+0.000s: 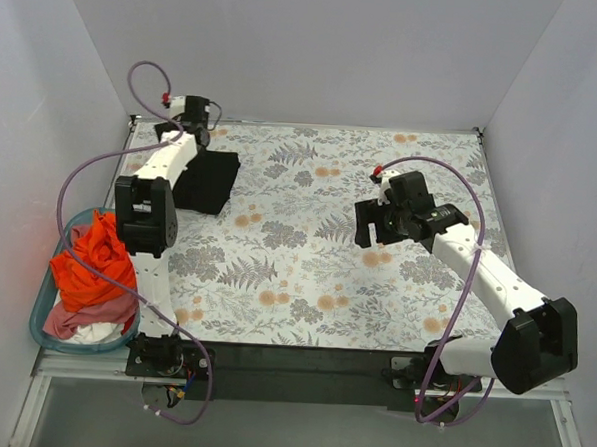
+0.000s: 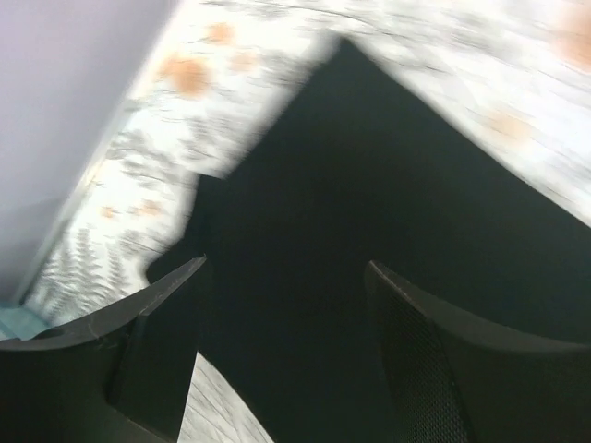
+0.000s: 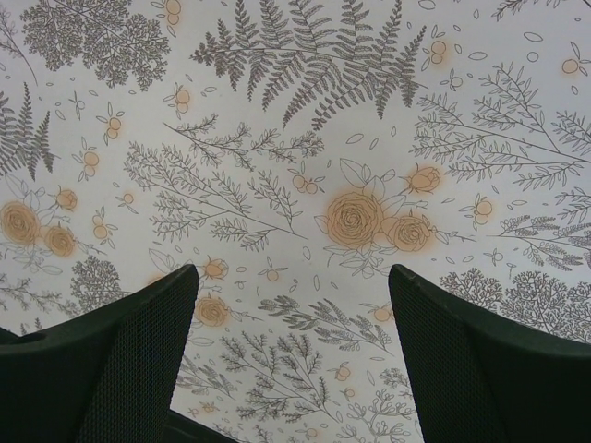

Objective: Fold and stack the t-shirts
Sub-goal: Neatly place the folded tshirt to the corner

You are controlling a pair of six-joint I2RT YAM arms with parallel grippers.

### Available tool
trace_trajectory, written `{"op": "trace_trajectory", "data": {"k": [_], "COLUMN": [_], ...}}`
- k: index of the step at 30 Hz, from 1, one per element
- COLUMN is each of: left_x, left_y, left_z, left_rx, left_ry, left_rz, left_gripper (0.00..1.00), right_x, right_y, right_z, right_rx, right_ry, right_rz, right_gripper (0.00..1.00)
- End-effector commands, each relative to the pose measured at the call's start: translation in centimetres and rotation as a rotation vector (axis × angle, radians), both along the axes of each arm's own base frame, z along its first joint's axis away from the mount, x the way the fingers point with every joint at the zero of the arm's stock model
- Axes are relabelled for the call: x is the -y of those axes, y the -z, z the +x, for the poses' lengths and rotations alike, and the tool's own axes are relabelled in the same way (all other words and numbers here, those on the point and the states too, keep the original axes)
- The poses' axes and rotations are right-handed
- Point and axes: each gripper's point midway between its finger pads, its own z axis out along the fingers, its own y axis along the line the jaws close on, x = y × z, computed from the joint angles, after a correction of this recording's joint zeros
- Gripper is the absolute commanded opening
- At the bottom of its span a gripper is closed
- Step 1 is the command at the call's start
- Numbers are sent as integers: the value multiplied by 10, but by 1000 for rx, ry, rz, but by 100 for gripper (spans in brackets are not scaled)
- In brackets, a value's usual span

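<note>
We had our left gripper (image 2: pixel 284 268) with its two fingers spread apart and nothing pinched between them. It was poised over the black t-shirt (image 2: pixel 369 166) at the far left corner of the floral table (image 1: pixel 306 274). The wrist view was smeared, so we could not tell whether either fingertip touched the cloth. The shirt filled the gap between the fingers and ran on beyond them, lying flat as a compact, squarish dark shape that we took to be folded. We judged that it lay in that corner to start the stack, out of the way of the open middle where the next shirt would need room to be spread.

Our right gripper (image 3: pixel 293 269) was likewise spread wide and held nothing. It hung over bare patterned surface right of centre, well apart from the black shirt and from every other garment. We read that as waiting clear of the left arm's work.

The remaining shirts were heaped in the teal basket (image 1: pixel 35 315) off the table's near left edge. The orange-red one (image 1: pixel 94 263) lay on top, with pink (image 1: pixel 63 319) and white (image 1: pixel 98 331) beneath. All were far from both grippers and, to our eye, not yet folded.
</note>
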Motion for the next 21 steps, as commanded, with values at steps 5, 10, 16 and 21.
{"op": "trace_trajectory", "data": {"k": [5,10,16,21], "left_x": [169,192,184,179], "left_y": [-23,10,36,52], "left_z": [-26,-37,-29,-19], "left_rx": [-55,-169,-214,-218], "left_ry": [470,541,521,505], "left_rz": [45,70,159,221], "left_gripper": [67,67,65,63], "right_x": [6,11,9,7], "right_y": [-10,-10,-4,1], "right_z": [-8,-15,-22,-29], "right_rx": [55,71,45,15], "right_ry": [11,16,3,-12], "right_rz": [25,24,42,53], "right_gripper": [90,90,90,90]}}
